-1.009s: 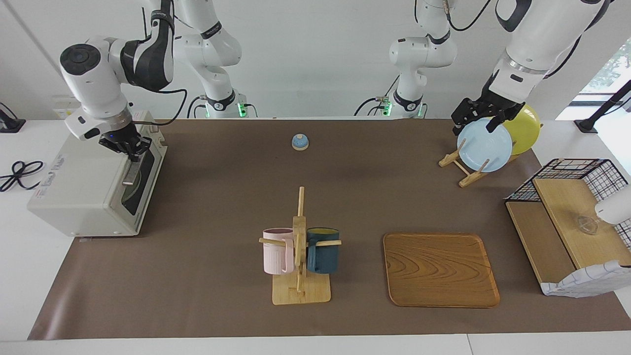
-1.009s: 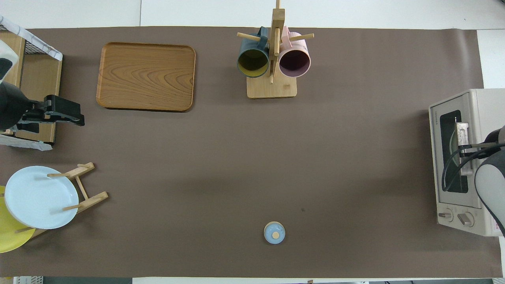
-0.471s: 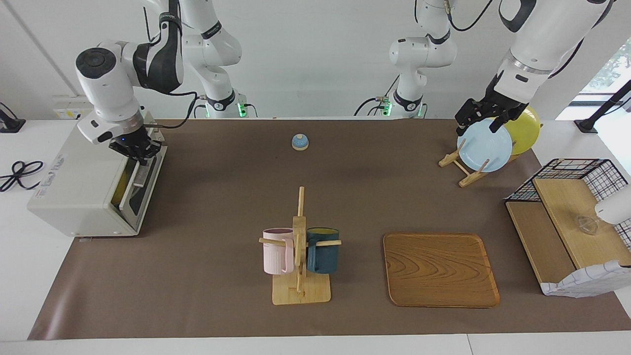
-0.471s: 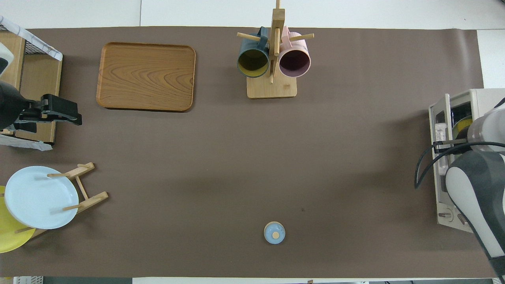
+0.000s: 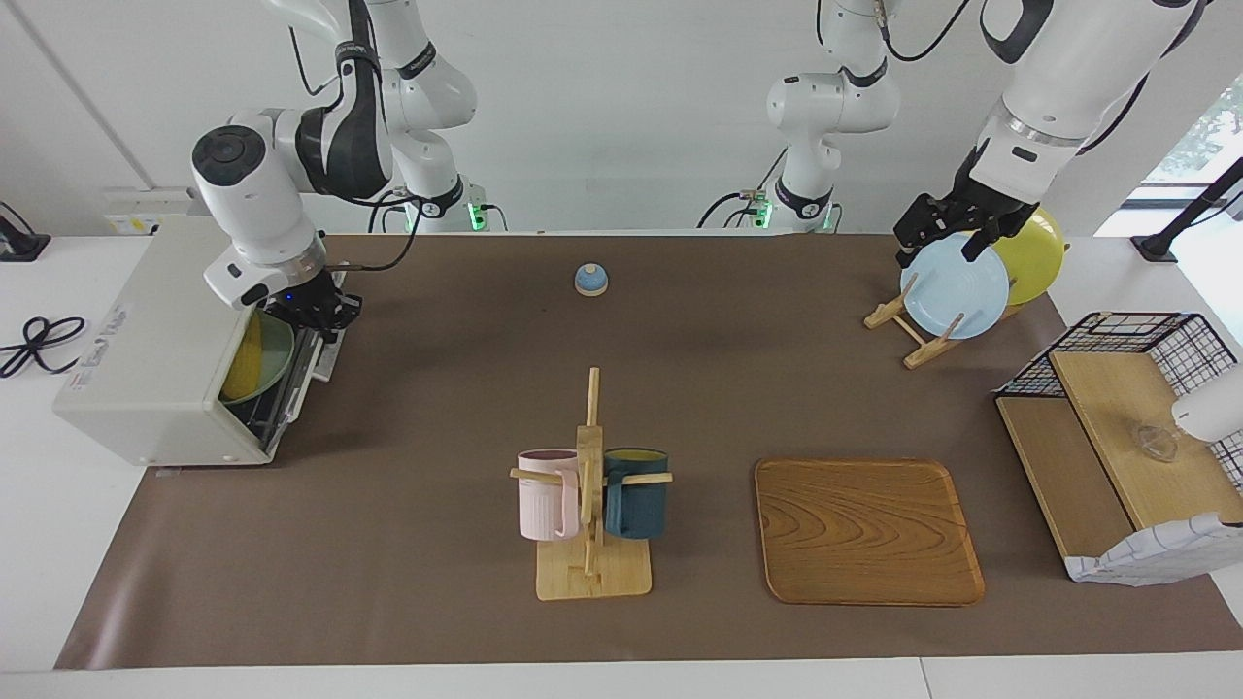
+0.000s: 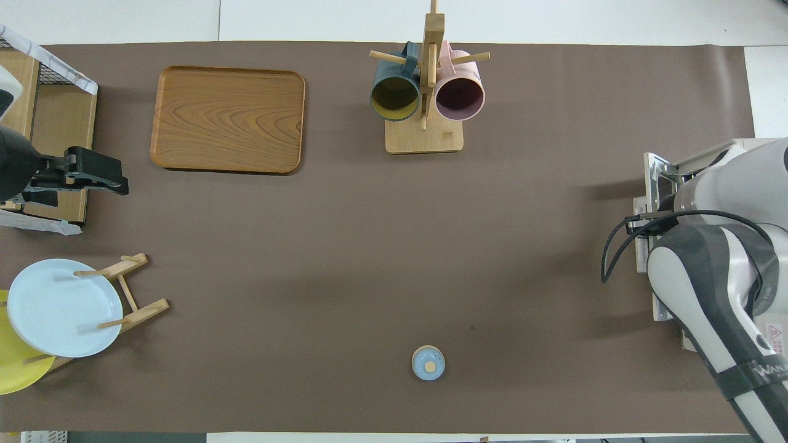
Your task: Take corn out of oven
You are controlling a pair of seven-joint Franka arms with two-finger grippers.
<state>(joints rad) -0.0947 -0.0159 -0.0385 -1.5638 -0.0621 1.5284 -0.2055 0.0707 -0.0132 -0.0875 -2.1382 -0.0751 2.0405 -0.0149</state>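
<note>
Slippage worries me: my right end effector (image 5: 325, 313) (fingers pinching the oven (image 5: 146, 364) door handle (image 5: 320, 340)) could let it snap shut on the corn (image 5: 245, 361).

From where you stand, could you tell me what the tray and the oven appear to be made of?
The tray looks like wood with a smooth, lightly glossy finish: curved grain lines show across it. The oven body looks like off-white painted metal, matte and flat-sided, though plastic cannot be ruled out.
</note>
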